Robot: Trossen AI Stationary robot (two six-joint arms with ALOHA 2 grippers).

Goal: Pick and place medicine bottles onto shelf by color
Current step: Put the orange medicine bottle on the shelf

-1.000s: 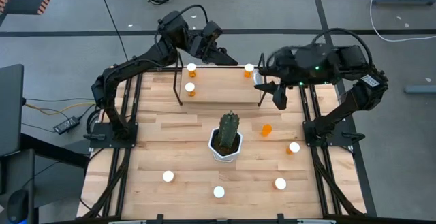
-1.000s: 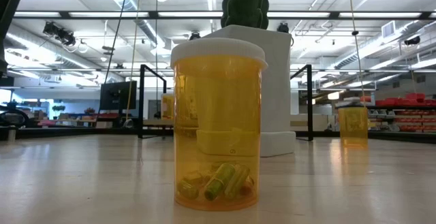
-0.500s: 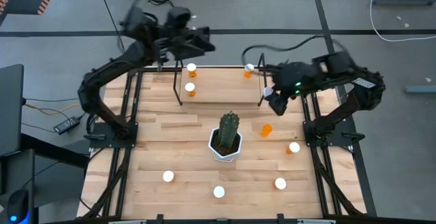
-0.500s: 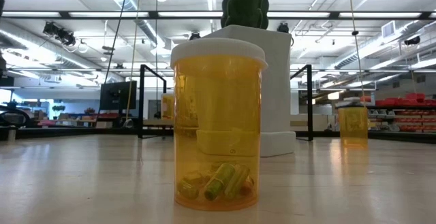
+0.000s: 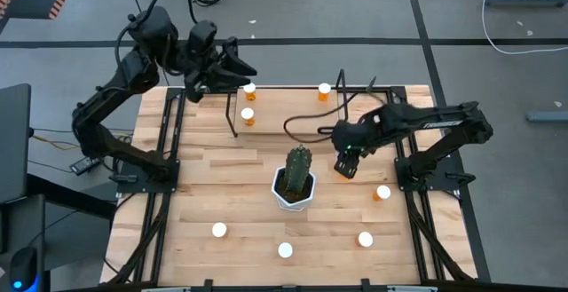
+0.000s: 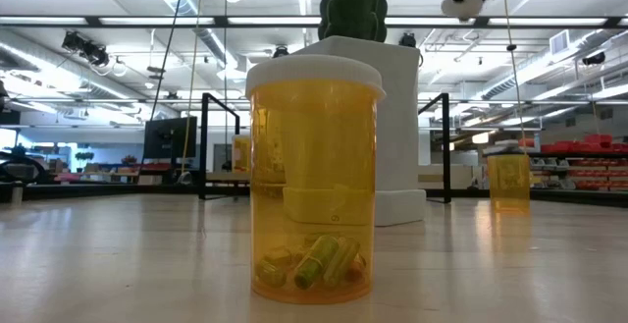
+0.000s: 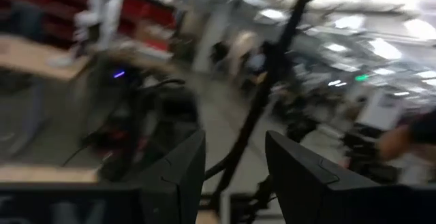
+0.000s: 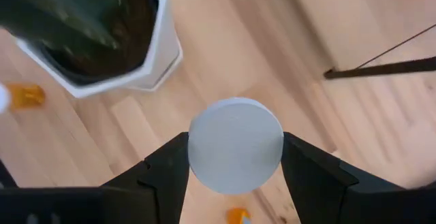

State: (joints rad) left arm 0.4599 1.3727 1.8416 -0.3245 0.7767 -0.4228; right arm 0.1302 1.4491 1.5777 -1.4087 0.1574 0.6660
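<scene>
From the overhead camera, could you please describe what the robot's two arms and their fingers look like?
Both arms are black, jointed and slim, bolted on black frames at the table's side edges. The left arm ends in the left gripper with dark tapered fingers; a thin black cable loops above it. The right arm ends in the right gripper and carries a small green light and a looping black cable.

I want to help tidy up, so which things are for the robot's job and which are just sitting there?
For the job: the medicine bottles, some on the table, some on the shelf; the right gripper beside the cactus; the left gripper near the shelf.
Just sitting there: the cactus in its white pot.
</scene>
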